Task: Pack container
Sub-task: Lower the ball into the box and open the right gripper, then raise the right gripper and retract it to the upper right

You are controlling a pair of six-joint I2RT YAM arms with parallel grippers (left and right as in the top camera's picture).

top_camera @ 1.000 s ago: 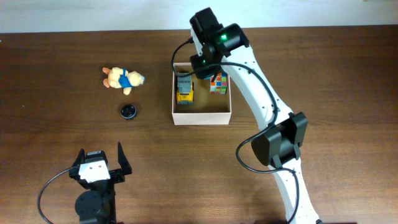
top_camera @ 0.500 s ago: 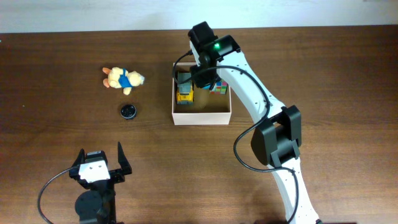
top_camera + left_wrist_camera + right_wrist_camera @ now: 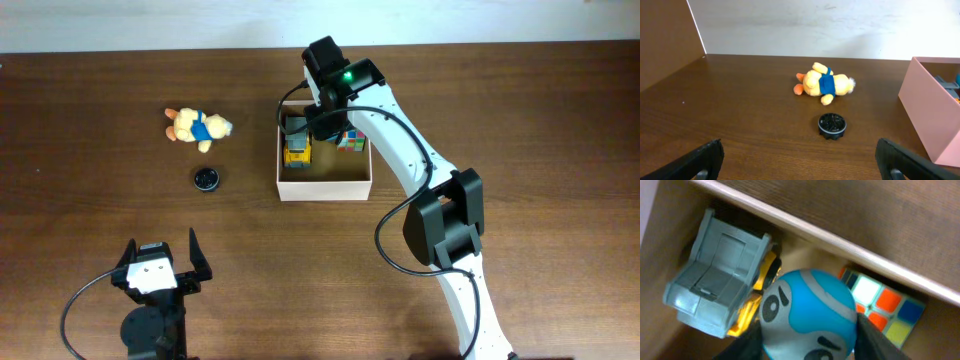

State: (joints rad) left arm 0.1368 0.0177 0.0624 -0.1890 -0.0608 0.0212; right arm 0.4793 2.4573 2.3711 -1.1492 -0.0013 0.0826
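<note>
The left gripper point(image 3: 162, 252) sits at the near edge of the dark brown wooden table point(image 3: 90, 120), its two fingers spread wide with nothing between them, well apart from every toy. Beyond it lies a small black round ribbed cap point(image 3: 206, 179), flat on the wood. Just past the cap, a yellow plush bear in a blue shirt point(image 3: 197, 126) lies on its side.

To the right of these stands the container point(image 3: 325, 187), a square open-topped box of pale cardboard, upright on the table at mid-depth. Inside it, against the left wall, is a yellow toy truck with a grey tipper bed point(image 3: 720, 295). A multicoloured puzzle cube point(image 3: 885, 305) is in the far right corner.

The right gripper point(image 3: 807, 347) reaches down over the far part of the box, between truck and cube. Its fingers point(image 3: 871, 341) are clamped on a round blue ball with a white stripe and cartoon eyes point(image 3: 810, 310). Whether the ball touches the box floor cannot be told.
</note>
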